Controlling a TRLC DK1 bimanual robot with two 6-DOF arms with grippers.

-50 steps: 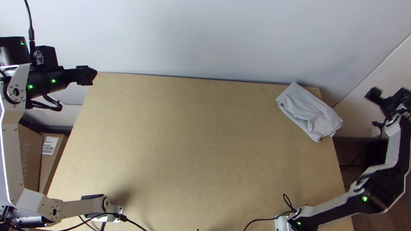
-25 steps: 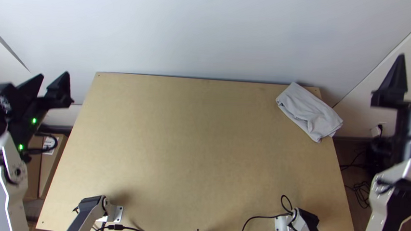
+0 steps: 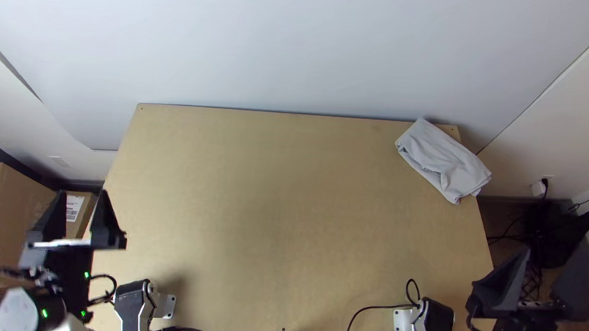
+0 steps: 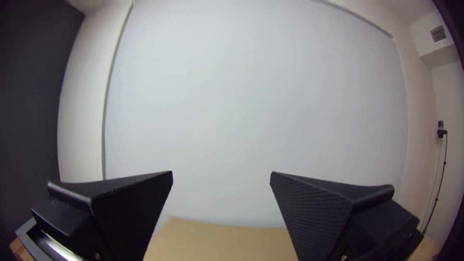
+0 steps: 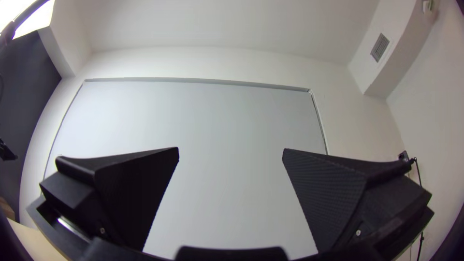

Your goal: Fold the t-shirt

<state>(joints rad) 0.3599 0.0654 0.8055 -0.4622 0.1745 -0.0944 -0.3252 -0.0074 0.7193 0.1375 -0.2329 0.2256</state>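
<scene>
Nearest, at the table's near side, the left gripper (image 3: 83,198) hangs by the left edge, its two fingers spread apart with nothing between them. The right gripper (image 3: 554,251) is mostly out beyond the right edge, likewise parted and empty. Past them the wooden table (image 3: 271,205) runs back to the t-shirt (image 3: 444,160), which lies in the far right corner, well apart from both grippers. It is gathered into a compact, roughly oblong bundle, somewhat rumpled, one end seeming to reach past the right edge. I judge the folding finished and the shirt put aside, so the next move probably asks only for both arms to settle clear of it. Should a neater fold be wanted, the right gripper would have to go back to that corner.
</scene>
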